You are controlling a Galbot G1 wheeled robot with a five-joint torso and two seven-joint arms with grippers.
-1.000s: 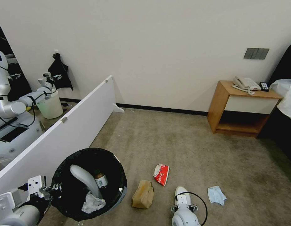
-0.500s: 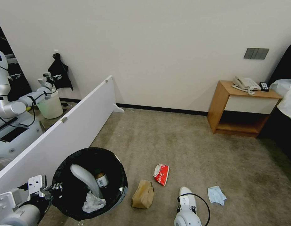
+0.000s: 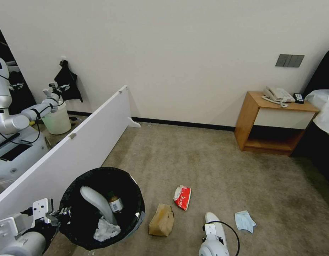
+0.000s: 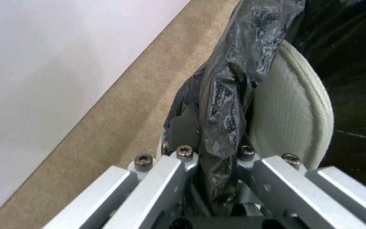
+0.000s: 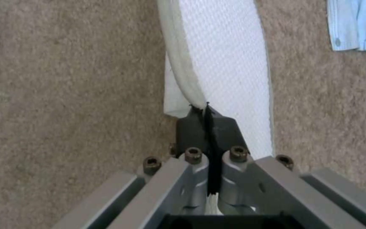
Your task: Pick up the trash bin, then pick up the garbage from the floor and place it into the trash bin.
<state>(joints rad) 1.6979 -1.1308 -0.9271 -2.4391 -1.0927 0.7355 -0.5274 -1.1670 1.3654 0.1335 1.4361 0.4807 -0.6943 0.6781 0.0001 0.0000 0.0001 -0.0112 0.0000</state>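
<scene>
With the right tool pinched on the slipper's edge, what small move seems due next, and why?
Probably a short lift. The right tool is shut on the edge of the white slipper, which appears to lie on the carpet beside the pale-blue mask. The left tool holds the trash bin by its rim, open side up, ready to receive it.

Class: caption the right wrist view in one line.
Right gripper shut on flat white textured slipper above beige carpet.
</scene>
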